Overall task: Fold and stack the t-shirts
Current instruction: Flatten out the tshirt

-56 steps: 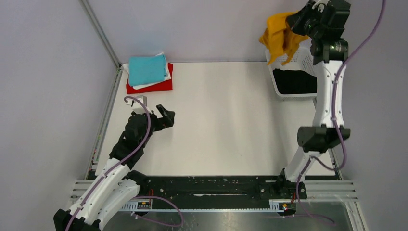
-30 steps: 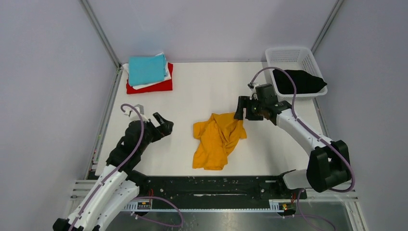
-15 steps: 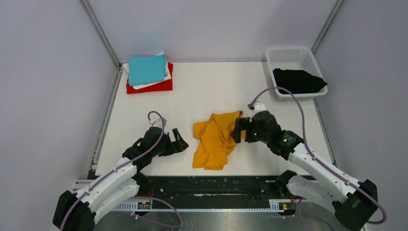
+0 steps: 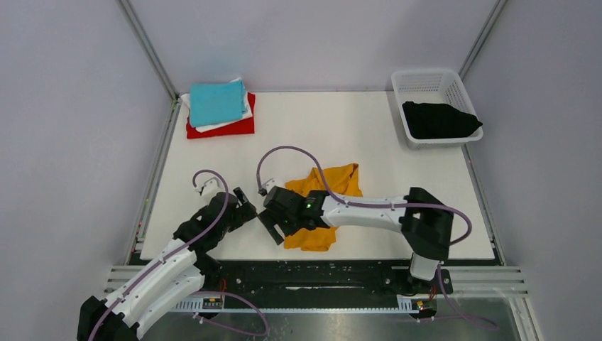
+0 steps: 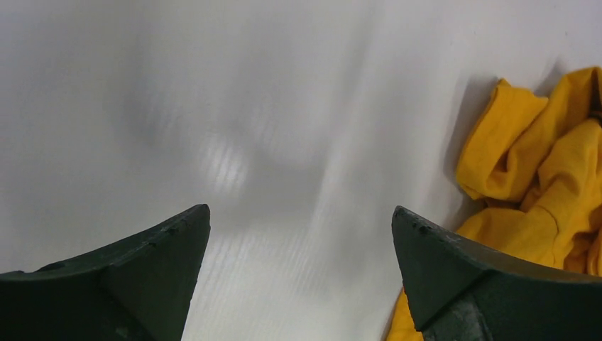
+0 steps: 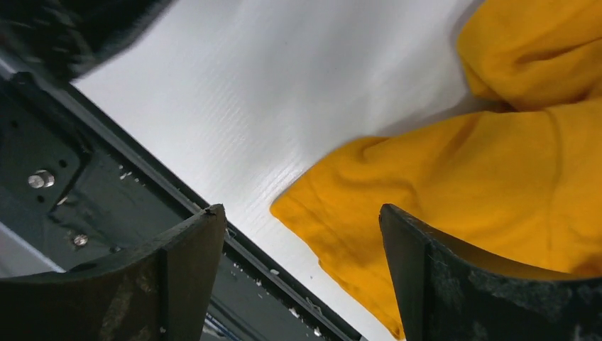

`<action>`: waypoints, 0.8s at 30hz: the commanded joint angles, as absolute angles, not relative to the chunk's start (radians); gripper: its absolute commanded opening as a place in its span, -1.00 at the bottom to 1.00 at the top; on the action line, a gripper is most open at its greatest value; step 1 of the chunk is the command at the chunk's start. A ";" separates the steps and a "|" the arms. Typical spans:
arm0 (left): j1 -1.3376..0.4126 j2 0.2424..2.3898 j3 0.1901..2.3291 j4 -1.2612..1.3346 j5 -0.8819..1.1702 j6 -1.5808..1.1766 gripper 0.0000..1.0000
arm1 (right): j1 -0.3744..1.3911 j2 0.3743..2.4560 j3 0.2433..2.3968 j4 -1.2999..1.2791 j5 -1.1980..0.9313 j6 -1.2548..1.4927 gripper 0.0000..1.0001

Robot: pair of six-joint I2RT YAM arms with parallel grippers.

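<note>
Top external: orange-yellow t-shirt (image 4: 338, 179), long axis near-to-far

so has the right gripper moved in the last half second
Yes. The right gripper has swung left and nearer the front rail, away from the white basket, and is now over the orange-yellow t-shirt's near-left corner.

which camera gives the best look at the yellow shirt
The top view: the yellow shirt lies crumpled, its whole spread visible except where the right arm crosses it. The right wrist view shows only one corner up close; the left wrist view, a bunched edge.
</note>
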State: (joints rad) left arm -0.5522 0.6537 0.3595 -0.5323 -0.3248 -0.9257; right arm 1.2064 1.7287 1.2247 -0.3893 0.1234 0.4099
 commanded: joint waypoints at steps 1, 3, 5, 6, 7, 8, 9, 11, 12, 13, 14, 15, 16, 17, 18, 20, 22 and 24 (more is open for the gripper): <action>-0.548 0.608 0.398 -0.601 -0.476 -0.994 0.98 | 1.224 1.837 1.306 -0.517 0.219 0.408 0.72; -0.546 0.589 0.393 -0.618 -0.501 -1.014 0.98 | 1.225 1.866 1.300 -0.530 0.220 0.414 0.68; -0.545 0.572 0.390 -0.625 -0.508 -1.028 0.98 | 1.224 1.888 1.291 -0.540 0.191 0.424 0.62; -0.544 0.565 0.388 -0.626 -0.509 -1.031 0.98 | 1.224 1.899 1.281 -0.538 0.174 0.431 0.59; -0.545 0.561 0.388 -0.626 -0.509 -1.030 0.98 | 1.224 1.909 1.264 -0.530 0.155 0.437 0.56; -0.544 0.560 0.388 -0.626 -0.509 -1.027 0.98 | 1.224 1.920 1.253 -0.522 0.141 0.442 0.53; -0.544 0.560 0.388 -0.628 -0.512 -1.026 0.98 | 1.224 1.933 1.246 -0.520 0.132 0.447 0.51; -0.544 0.565 0.387 -0.628 -0.515 -1.030 0.98 | 1.224 1.960 1.245 -0.519 0.128 0.450 0.49; -0.545 0.568 0.386 -0.628 -0.515 -1.033 0.98 | 1.224 1.973 1.250 -0.519 0.133 0.450 0.46; -0.545 0.572 0.387 -0.628 -0.514 -1.033 0.98 | 1.224 1.984 1.258 -0.523 0.138 0.451 0.44; -0.544 0.577 0.387 -0.626 -0.510 -1.031 0.98 | 1.225 1.995 1.268 -0.524 0.140 0.449 0.43; -0.544 0.581 0.389 -0.627 -0.509 -1.027 0.98 | 1.225 2.001 1.278 -0.527 0.148 0.448 0.42; -0.545 0.585 0.390 -0.628 -0.508 -1.026 0.98 | 1.224 2.006 1.286 -0.529 0.156 0.444 0.42; -0.544 0.587 0.390 -0.628 -0.507 -1.025 0.98 | 1.223 2.011 1.294 -0.528 0.165 0.437 0.40; -0.544 0.588 0.390 -0.627 -0.509 -1.025 0.98 | 1.224 2.014 1.301 -0.528 0.179 0.431 0.36; -0.544 0.588 0.390 -0.628 -0.509 -1.025 0.98 | 1.224 2.027 1.319 -0.535 0.205 0.423 0.12; -0.545 0.586 0.389 -0.628 -0.507 -1.020 0.98 | 1.224 2.045 1.332 -0.534 0.209 0.408 -0.14; -0.544 0.583 0.388 -0.627 -0.509 -1.016 0.98 | 1.223 2.053 1.342 -0.527 0.209 0.402 -0.37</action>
